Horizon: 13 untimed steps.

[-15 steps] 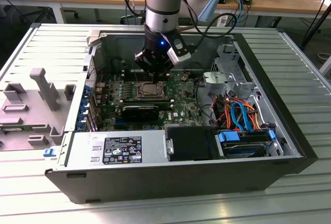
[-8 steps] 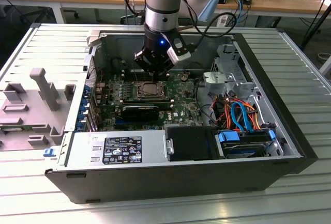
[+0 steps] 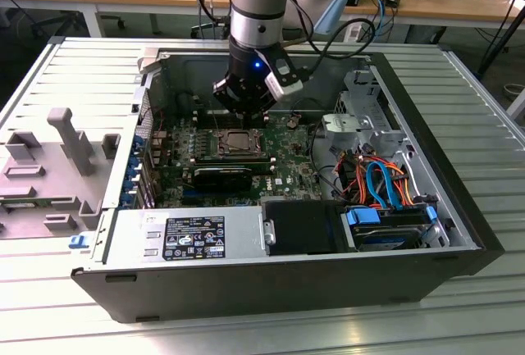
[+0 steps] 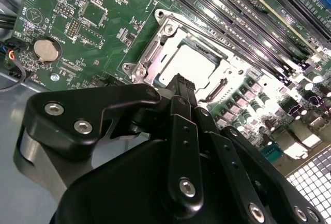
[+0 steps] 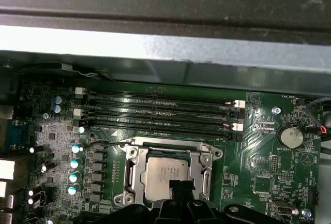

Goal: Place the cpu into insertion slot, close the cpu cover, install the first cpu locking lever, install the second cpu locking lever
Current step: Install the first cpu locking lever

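Inside the open computer case (image 3: 246, 289), the gripper (image 4: 181, 85), fingers pressed together and empty, hangs over the cpu (image 5: 164, 176). It's seated in the insertion slot (image 4: 135, 70) under the lowered cpu cover (image 5: 133, 172). Memory slots (image 5: 160, 113) run alongside, and a coin battery (image 5: 290, 137) sits apart.

Ribbed silver table (image 3: 480, 101) under an open black computer case (image 3: 271, 289), grey plastic piece (image 3: 49, 175) just beside it.
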Motion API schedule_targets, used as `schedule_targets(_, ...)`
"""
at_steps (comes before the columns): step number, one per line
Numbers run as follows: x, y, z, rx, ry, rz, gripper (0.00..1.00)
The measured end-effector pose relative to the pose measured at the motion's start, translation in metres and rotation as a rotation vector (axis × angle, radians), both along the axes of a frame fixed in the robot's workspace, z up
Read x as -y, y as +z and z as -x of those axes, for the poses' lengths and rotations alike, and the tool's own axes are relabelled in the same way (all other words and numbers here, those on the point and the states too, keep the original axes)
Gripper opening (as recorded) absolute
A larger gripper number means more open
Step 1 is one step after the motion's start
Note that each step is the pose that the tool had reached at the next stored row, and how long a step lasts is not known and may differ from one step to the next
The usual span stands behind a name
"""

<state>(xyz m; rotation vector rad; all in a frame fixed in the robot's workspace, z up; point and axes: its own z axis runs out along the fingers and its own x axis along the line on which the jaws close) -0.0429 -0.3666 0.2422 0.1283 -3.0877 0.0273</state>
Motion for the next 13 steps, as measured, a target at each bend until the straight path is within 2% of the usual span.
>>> schedule_targets(13,0.0000,0.0019,0.0000,0.0000,0.000,0.0000,0.11)
